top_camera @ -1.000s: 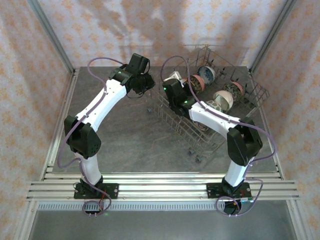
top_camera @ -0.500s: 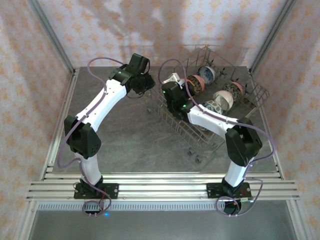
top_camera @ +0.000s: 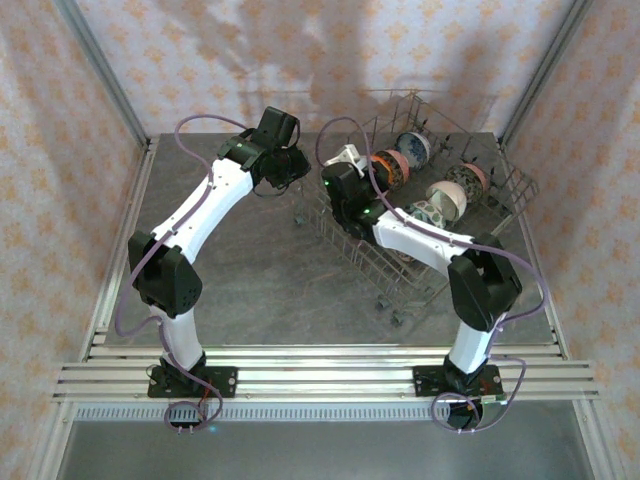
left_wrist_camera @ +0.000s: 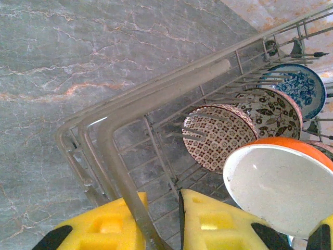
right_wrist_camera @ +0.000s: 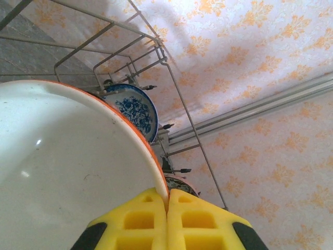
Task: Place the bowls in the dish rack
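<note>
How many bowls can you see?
7: an orange one in the right tool; brown, floral and blue ones in one row; green-patterned, cream and pink ones in the next row. The right arm may hide more.

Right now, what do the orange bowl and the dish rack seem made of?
The orange bowl looks like glazed ceramic: orange outside, glossy white inside with small highlights. The dish rack looks like grey metal wire: thin rigid rods, dull sheen.

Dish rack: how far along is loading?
Done: at least three patterned bowls stand between the dish rack tines. In hand: right claw shut on the orange-rimmed bowl, held over the rack; left claw part open around the rack's corner rim. Left: seat that bowl and release.
</note>
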Robot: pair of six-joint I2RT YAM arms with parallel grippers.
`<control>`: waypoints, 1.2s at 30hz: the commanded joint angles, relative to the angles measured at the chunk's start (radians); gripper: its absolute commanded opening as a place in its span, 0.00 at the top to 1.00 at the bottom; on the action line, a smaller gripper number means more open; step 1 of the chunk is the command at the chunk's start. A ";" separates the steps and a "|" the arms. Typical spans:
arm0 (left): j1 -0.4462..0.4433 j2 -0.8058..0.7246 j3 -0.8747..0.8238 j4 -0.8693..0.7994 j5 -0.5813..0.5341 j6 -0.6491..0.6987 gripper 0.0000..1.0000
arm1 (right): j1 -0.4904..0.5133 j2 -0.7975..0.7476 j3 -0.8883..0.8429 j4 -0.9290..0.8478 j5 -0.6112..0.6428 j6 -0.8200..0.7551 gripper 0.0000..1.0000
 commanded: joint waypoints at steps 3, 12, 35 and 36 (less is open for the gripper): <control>-0.043 -0.028 -0.013 0.057 0.074 0.027 0.79 | 0.035 0.062 0.021 -0.015 0.045 -0.002 1.00; -0.040 -0.040 -0.034 0.074 0.080 0.029 0.79 | 0.055 0.085 0.037 -0.107 0.052 0.040 1.00; -0.036 -0.055 -0.040 0.040 0.059 0.037 0.74 | 0.041 0.045 0.290 -0.282 0.069 0.158 1.00; -0.037 -0.054 -0.038 0.035 0.058 0.038 0.71 | 0.034 0.040 0.299 -0.281 0.070 0.156 1.00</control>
